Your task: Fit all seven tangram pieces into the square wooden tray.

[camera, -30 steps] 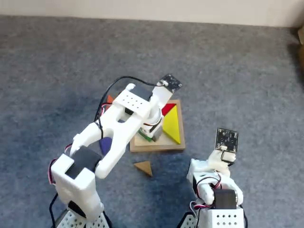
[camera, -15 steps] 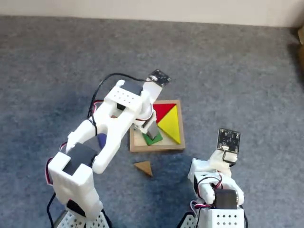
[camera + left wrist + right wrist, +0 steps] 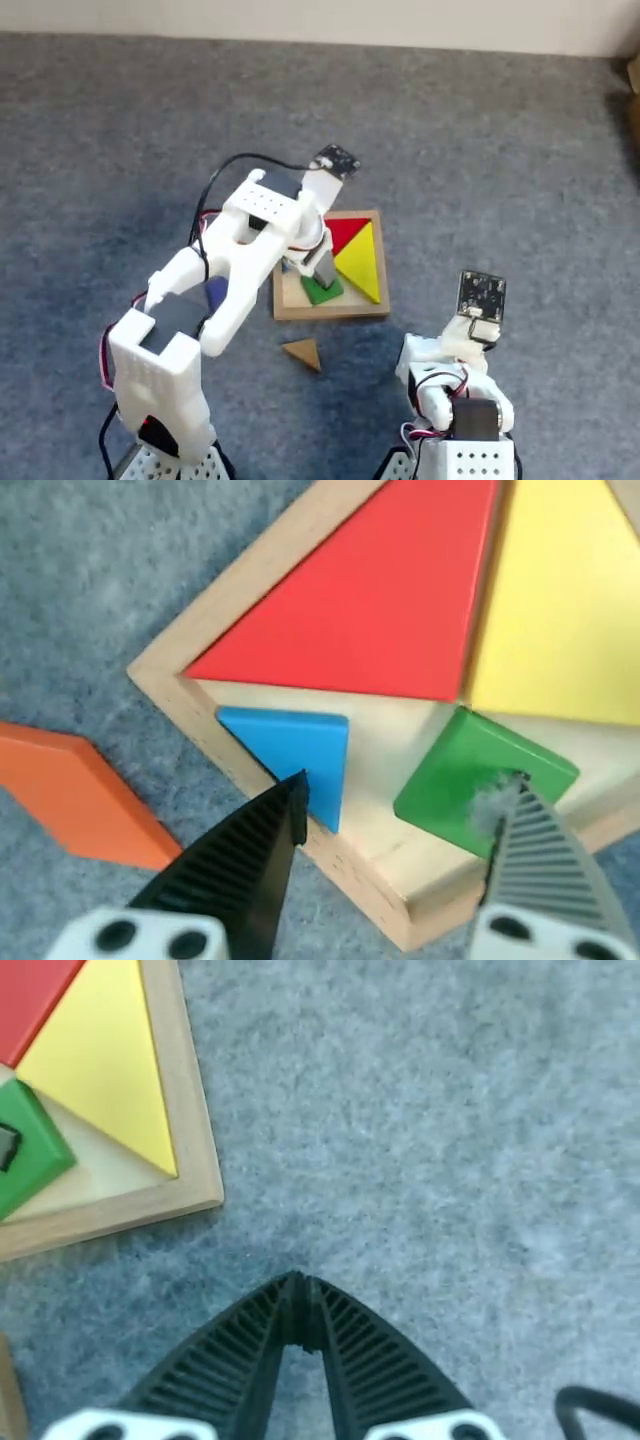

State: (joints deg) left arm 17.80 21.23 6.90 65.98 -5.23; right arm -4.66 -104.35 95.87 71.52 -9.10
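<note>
The square wooden tray (image 3: 331, 311) is set on the grey carpeted bench (image 3: 500, 150), near the middle of the high view. Four pieces are seen inside it. A large red triangle (image 3: 380, 600) is laid against a large yellow triangle (image 3: 560, 610), the two meeting along one long edge. A small blue triangle (image 3: 300, 745) is placed against the tray's rim (image 3: 250, 570) just beside the red triangle, a strip of bare tray floor being left between them. A green square (image 3: 460, 780) is set cornerwise to the rim, one corner brought up to the seam between red and yellow.

The left gripper (image 3: 400, 790) is held over the tray with its fingers released and spread wide. The black fingertip (image 3: 290, 795) is seen at the blue triangle's edge by the rim, and the grey fingertip (image 3: 520, 800) over the green square.

Outside the tray, an orange parallelogram (image 3: 80, 795) is laid flat on the bench near the rim on the left arm's side. A tan wooden triangle (image 3: 302, 353) is laid on the bench just in front of the tray, towards the arms' bases.

The right gripper (image 3: 300, 1305) is held above bare bench with its fingers clenched together on nothing, near a corner of the tray beside the yellow triangle.
</note>
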